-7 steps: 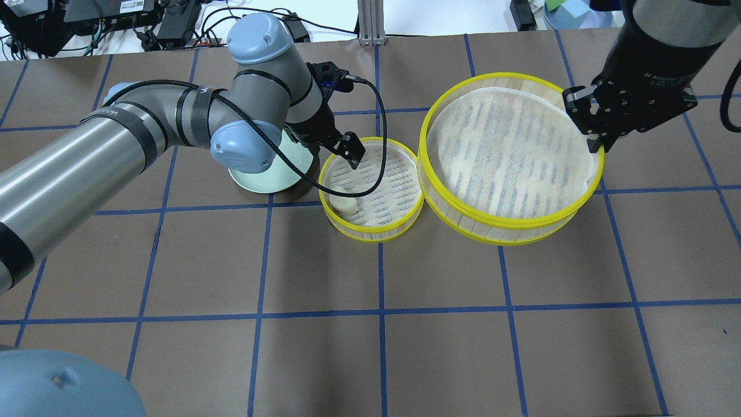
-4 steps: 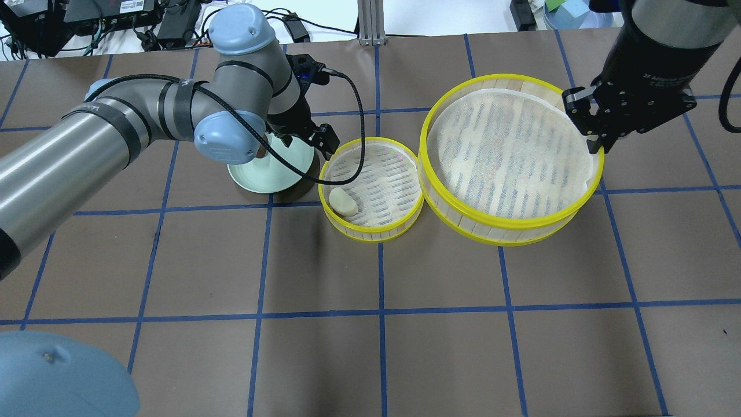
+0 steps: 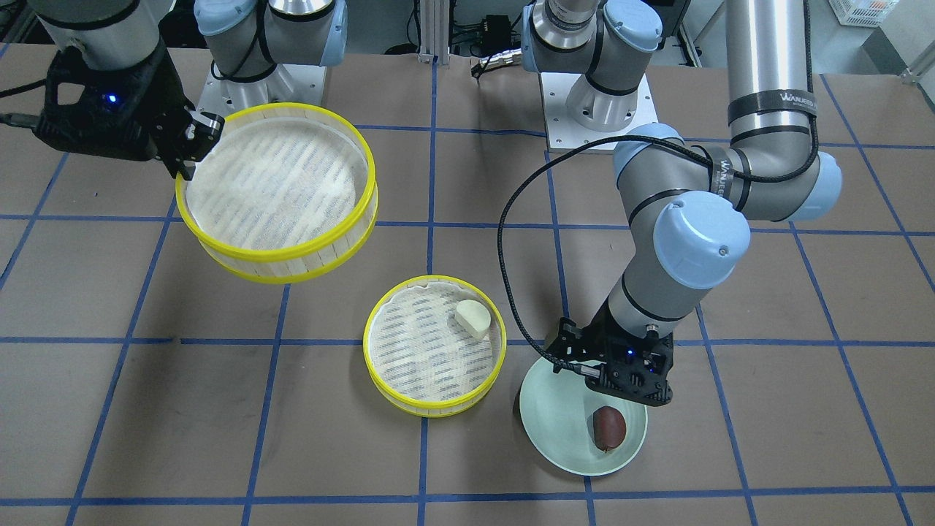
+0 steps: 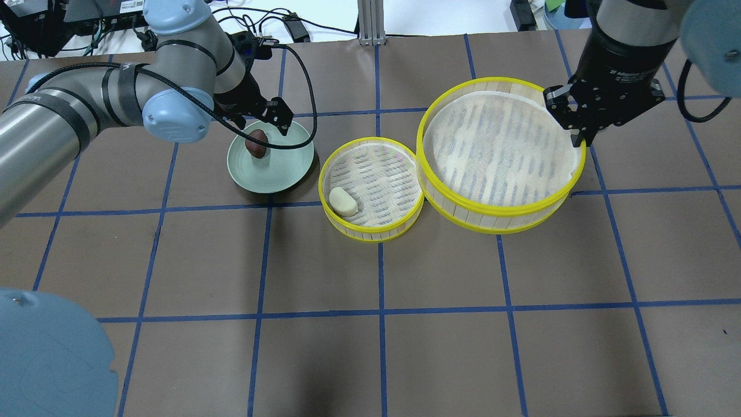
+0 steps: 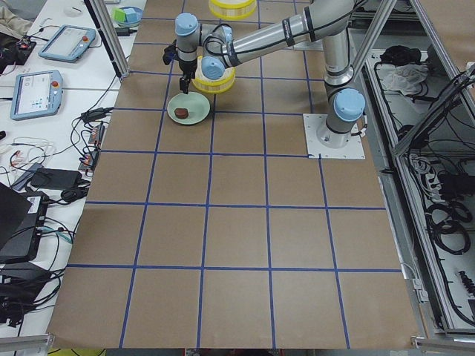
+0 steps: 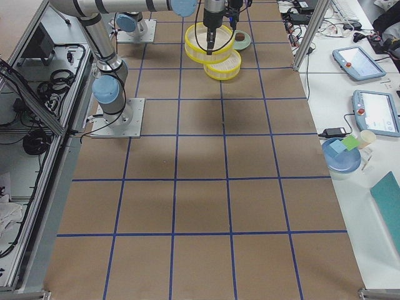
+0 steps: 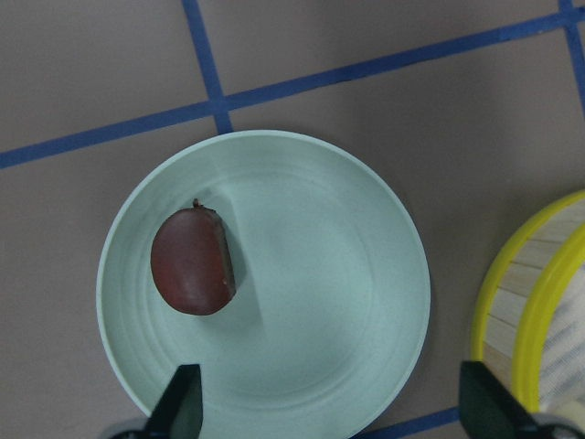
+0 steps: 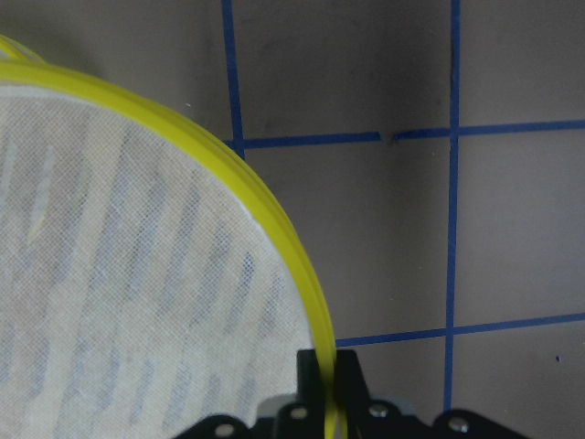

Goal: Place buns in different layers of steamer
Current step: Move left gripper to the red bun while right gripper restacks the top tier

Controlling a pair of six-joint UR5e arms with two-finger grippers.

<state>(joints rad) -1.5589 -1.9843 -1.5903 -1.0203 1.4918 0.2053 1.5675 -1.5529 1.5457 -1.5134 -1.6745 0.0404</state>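
Observation:
The cream-white bun (image 4: 343,201) (image 3: 472,319) lies in a yellow-rimmed steamer layer (image 4: 370,234) (image 3: 431,405) on the table. The dark reddish-brown bun (image 4: 256,143) (image 3: 608,427) (image 7: 192,272) lies on a pale green plate (image 4: 289,168) (image 7: 347,274). My left gripper (image 4: 272,124) (image 3: 621,380) (image 7: 334,407) is open and empty, hovering over the plate beside the brown bun. My right gripper (image 4: 579,139) (image 3: 186,164) (image 8: 329,384) is shut on the rim of a second steamer layer (image 4: 492,223) (image 3: 277,256) (image 8: 274,201). It holds this empty layer above the table, right of the first.
The table is covered in brown paper with a blue tape grid. Cables and electronics lie along its far edge (image 4: 173,17). The left arm's black cable (image 4: 307,87) loops over the plate. The two arm bases (image 3: 599,109) stand at the robot's side.
My left gripper has moved left from above the small layer to above the green plate, uncovering the brown bun. My right gripper has shifted the held layer slightly left.

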